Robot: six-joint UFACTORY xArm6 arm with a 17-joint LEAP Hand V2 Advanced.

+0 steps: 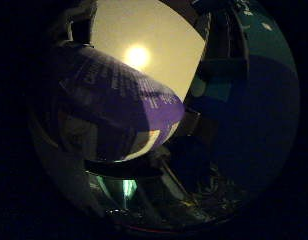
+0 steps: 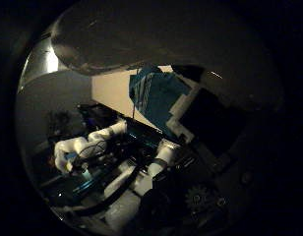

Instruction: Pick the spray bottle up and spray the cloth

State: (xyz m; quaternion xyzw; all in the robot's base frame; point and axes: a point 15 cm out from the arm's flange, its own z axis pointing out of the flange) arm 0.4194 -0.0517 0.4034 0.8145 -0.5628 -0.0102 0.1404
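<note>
My hand (image 2: 156,162) is curled round the spray bottle (image 1: 119,100), close vs palm; cloth not visible, spray may miss.

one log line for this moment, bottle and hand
spray bottle: close against palm, purple label | hand: grip unclear | cloth: not seen

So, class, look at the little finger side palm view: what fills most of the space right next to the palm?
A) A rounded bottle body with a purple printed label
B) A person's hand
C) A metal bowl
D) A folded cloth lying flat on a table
A: the spray bottle, rounded with a purple printed label, fills much of that view, so it sits close against the palm.
</note>
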